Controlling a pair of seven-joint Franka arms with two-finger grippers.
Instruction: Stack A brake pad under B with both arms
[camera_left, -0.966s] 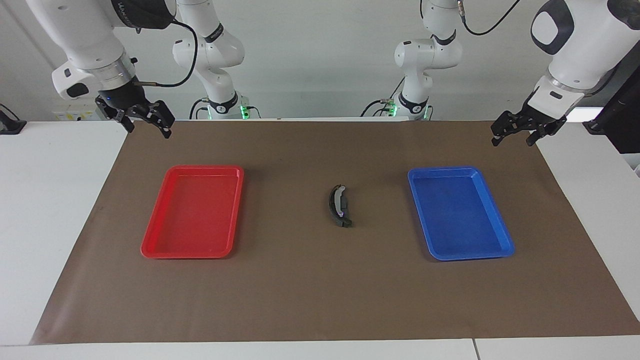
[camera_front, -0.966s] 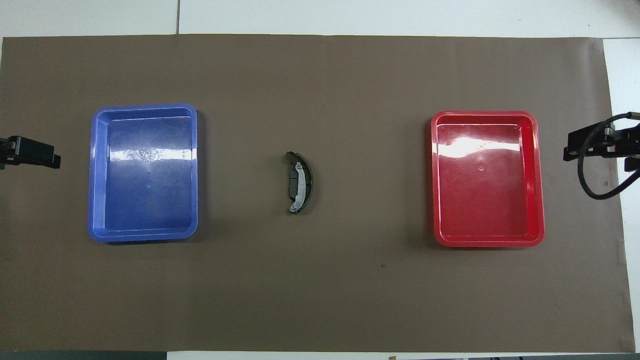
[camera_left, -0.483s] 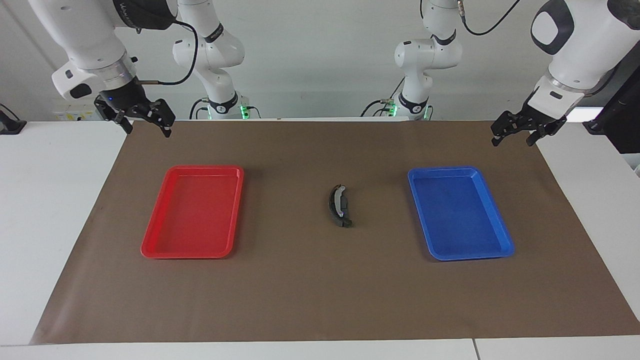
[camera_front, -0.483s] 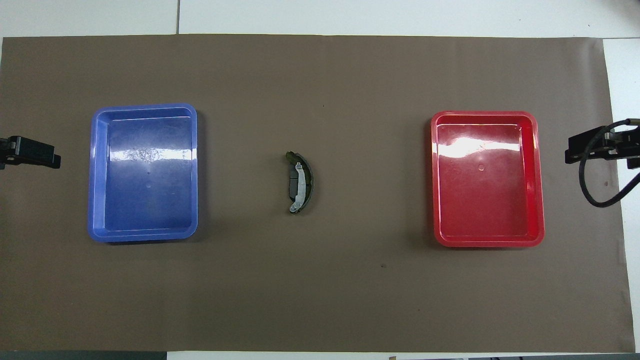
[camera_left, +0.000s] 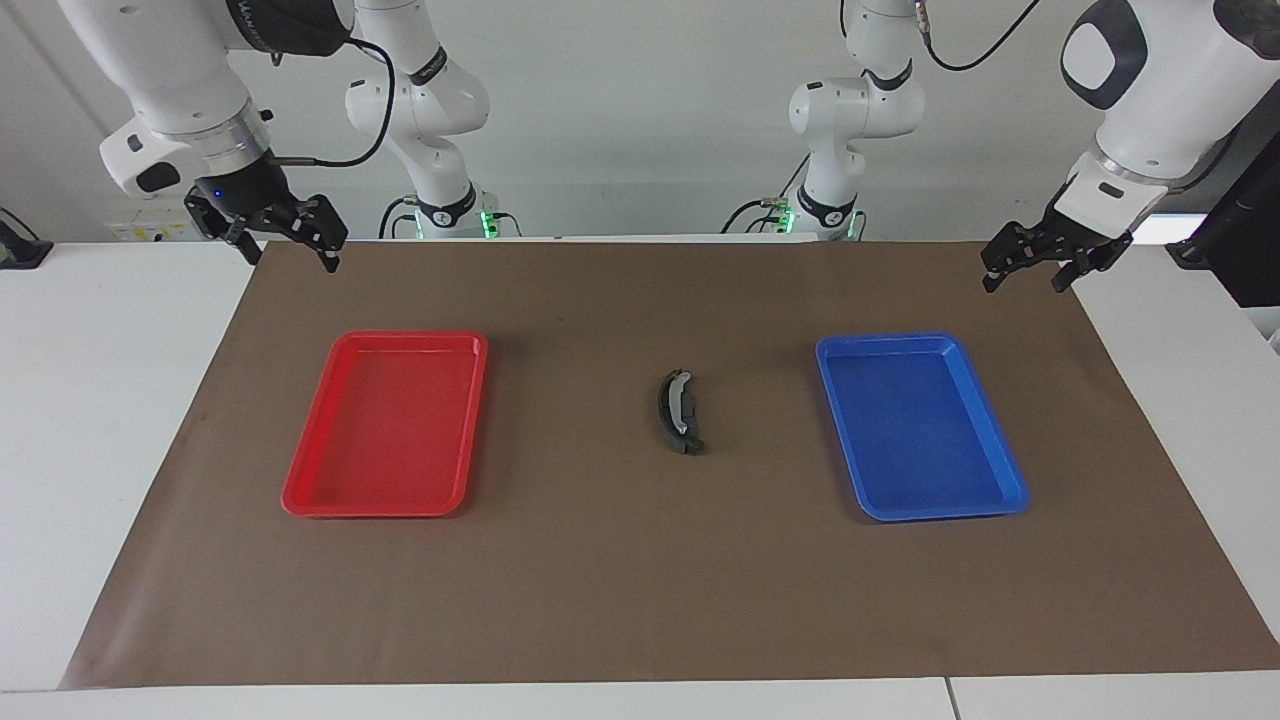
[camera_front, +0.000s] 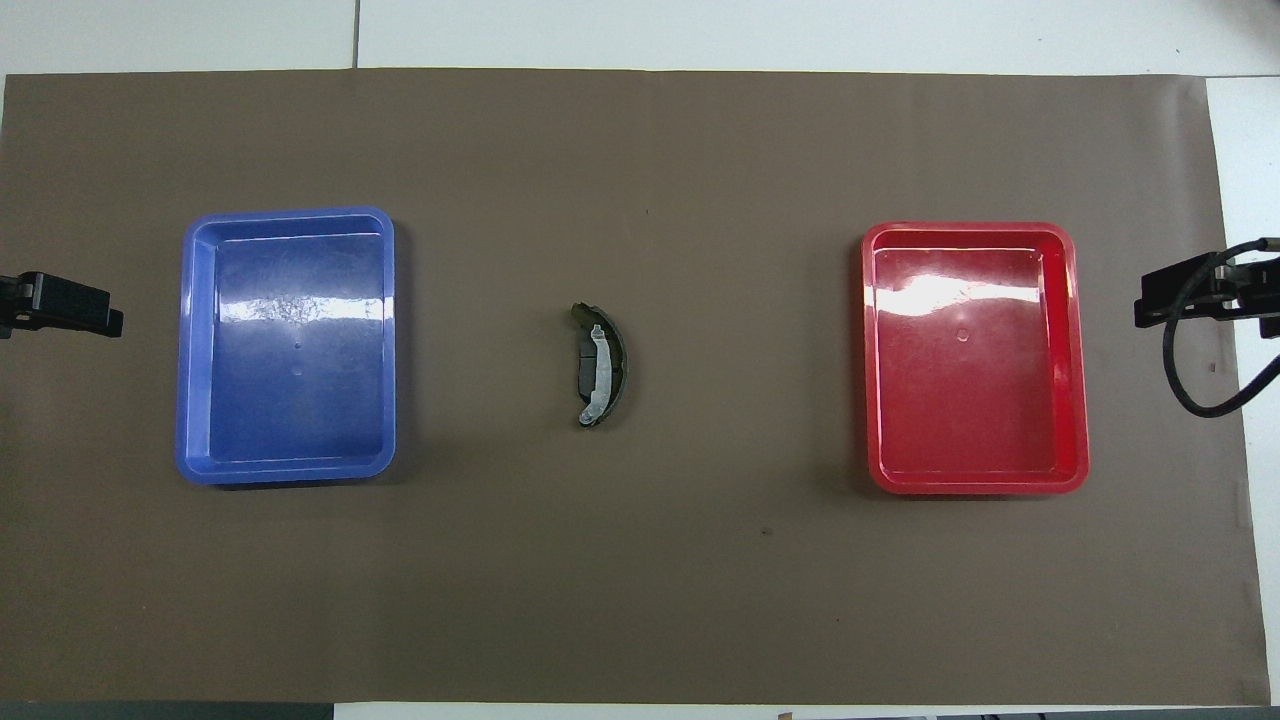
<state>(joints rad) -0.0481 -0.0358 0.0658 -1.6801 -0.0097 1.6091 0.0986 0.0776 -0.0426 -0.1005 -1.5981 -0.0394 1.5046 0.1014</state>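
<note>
B, the long black crescent (camera_front: 612, 362) with a silvery rim, lies at the middle of the brown mat and also shows in the facing view (camera_left: 667, 408). The A brake pad (camera_front: 583, 371), small and dark, shows partly at the crescent's inner curve, with the crescent lying on it; in the facing view (camera_left: 690, 404) it is mostly covered. My right gripper (camera_left: 292, 258) is open and empty, raised over the mat's edge at the right arm's end. My left gripper (camera_left: 1024, 284) is open and empty, raised over the mat's edge at the left arm's end.
A red tray (camera_front: 1070, 360) lies empty toward the right arm's end and a blue tray (camera_front: 188, 350) lies empty toward the left arm's end. Brown mat (camera_front: 640, 580) covers the table between them. A black cable hangs by the right gripper.
My right gripper has not moved. The left gripper, the stacked pieces and the trays have not moved.
</note>
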